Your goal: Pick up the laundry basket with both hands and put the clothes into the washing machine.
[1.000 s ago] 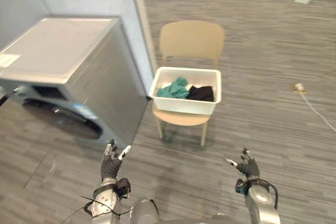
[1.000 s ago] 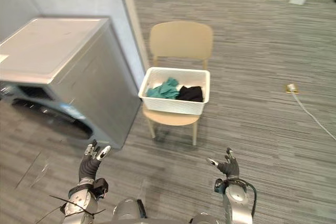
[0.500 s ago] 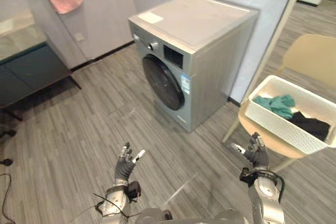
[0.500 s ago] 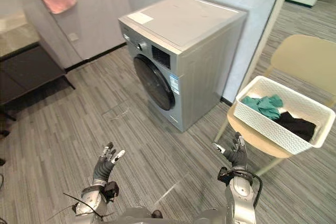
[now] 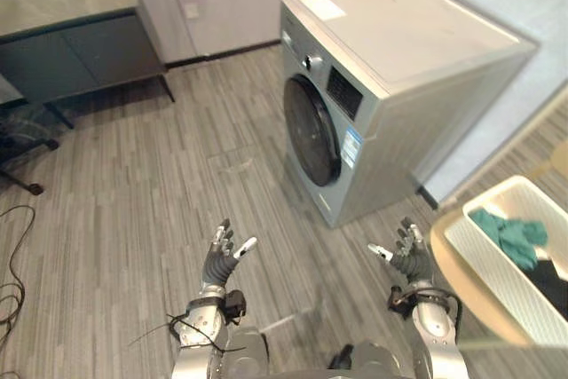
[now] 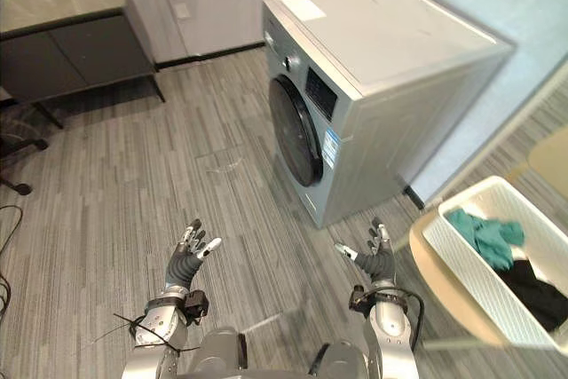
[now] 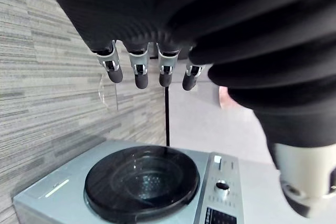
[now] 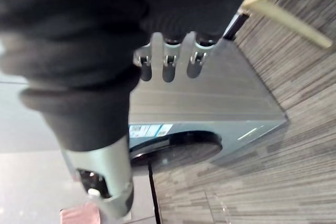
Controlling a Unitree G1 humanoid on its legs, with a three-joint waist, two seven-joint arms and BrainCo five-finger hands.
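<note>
White plastic laundry basket (image 6: 475, 283) found well off to the outer side of the right hand (image 6: 377, 262), seated on a tan chair (image 6: 435, 283) and holding a teal garment (image 6: 484, 235) and a black garment (image 6: 532, 292); touched by neither hand. Right hand raised, fingers straight and spread, empty. Left hand (image 6: 184, 262) likewise raised and splayed, empty, farther from the basket than the right. Grey washing machine (image 5: 399, 77) standing ahead of both hands, nearer the right, with its dark round door (image 5: 312, 130) appearing closed. Judged: pickup not yet begun. Risks recorded as follows. Uneven grip if reaching from this stance, with the basket lying to one side rather than between the hands; likely to tip it off the chair or spill the clothes. Catching fingertips on the basket wall rather than seating them under the rim, giving a weak hold. Knocking the chair while closing in, shifting the basket. Arriving at the machine with both hands occupied and the door closed, leaving no way to load. Advised: square up to the basket before any reach.
</note>
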